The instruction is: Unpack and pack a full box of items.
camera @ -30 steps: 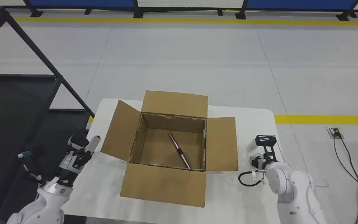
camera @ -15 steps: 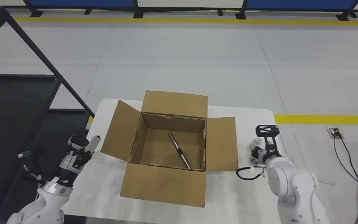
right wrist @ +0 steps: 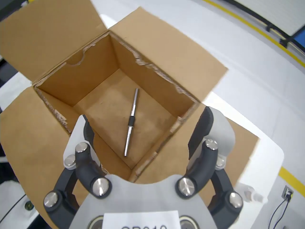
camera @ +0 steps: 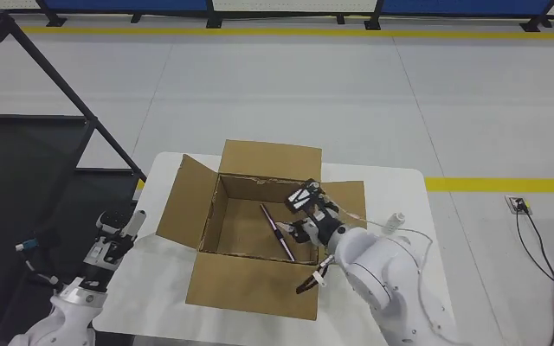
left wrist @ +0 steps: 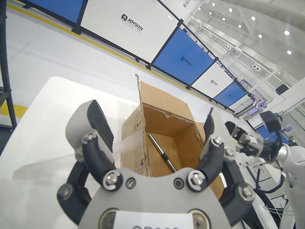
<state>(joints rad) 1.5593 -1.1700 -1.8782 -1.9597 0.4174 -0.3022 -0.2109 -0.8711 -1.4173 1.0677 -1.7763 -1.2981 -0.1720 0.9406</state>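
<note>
The box [right wrist: 47,36] is plain brown; the rod [right wrist: 130,122] beneath the right gripper [right wrist: 145,117] is silver with one black band. Its pads [right wrist: 200,129] are black, shells pale grey; the table [camera: 164,277] is white.

I see the box [camera: 251,290] standing in the middle of the tabletop [camera: 160,281], with its four flaps folded outward to the left, right, far and near sides. Inside it, a rod [camera: 278,232] lies flat on the box floor, slanting from the far middle toward the near right corner. The right gripper [right wrist: 145,120] hangs above the box's right side, over the rim beside the right flap. The left gripper [left wrist: 152,109] is at the tabletop's left edge, near the left flap but apart from it. A small bottle [camera: 395,221] rests on the tabletop just to the right of the right flap.
</note>
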